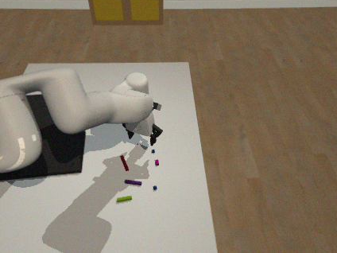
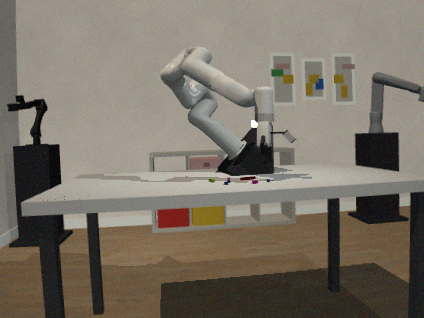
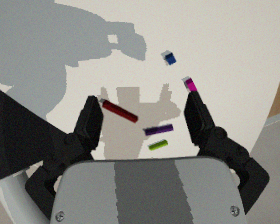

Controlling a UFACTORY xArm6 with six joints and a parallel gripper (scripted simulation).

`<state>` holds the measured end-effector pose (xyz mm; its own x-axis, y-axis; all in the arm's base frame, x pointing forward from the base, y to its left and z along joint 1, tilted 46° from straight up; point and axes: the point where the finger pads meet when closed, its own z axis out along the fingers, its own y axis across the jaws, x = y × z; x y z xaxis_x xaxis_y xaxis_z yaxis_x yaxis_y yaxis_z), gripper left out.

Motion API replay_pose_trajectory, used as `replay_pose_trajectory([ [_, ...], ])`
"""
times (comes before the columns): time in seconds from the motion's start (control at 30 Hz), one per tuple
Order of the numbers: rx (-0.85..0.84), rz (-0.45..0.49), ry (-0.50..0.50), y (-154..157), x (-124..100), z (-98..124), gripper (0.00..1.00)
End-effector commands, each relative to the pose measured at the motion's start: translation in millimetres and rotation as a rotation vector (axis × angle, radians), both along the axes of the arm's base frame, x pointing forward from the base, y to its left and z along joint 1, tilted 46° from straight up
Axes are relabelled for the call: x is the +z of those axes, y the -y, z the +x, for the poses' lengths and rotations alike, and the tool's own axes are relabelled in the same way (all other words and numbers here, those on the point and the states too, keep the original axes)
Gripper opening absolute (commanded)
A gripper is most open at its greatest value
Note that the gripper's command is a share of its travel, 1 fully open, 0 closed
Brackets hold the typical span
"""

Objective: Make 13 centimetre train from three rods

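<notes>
Several rods lie apart on the white table. A red rod (image 1: 124,162) (image 3: 119,111) lies at an angle. A purple rod (image 1: 133,182) (image 3: 158,130) lies in front of it, and a lime rod (image 1: 124,199) (image 3: 158,145) lies nearer the front. A magenta rod (image 1: 156,162) (image 3: 190,85) and two blue rods (image 1: 153,151) (image 1: 155,188) lie to the right; one blue rod shows in the wrist view (image 3: 169,57). My gripper (image 1: 142,138) (image 3: 142,103) is open and empty, above the table just behind the rods. None of the rods touch.
The arm's black base plate (image 1: 52,142) sits at the table's left. The table's right edge (image 1: 203,157) runs well to the right of the blue and magenta rods. A wooden cabinet (image 1: 124,2) stands far back on the floor.
</notes>
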<state>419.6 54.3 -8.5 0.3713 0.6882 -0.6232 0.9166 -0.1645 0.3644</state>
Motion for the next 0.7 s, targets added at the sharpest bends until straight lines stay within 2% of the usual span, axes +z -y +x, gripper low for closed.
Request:
replay_pose_trajectory([
  [0.0,0.112,-0.019,-0.121,-1,0,-4,1.0],
  [0.37,0.364,-0.072,-0.38,0,-1,-17,1.0],
  [0.43,0.364,-0.072,-0.38,0,-1,-17,1.0],
  [0.47,0.424,-0.085,-0.442,1,-2,-20,1.0],
  [0.67,0.546,-0.111,-0.567,2,-2,-26,1.0],
])
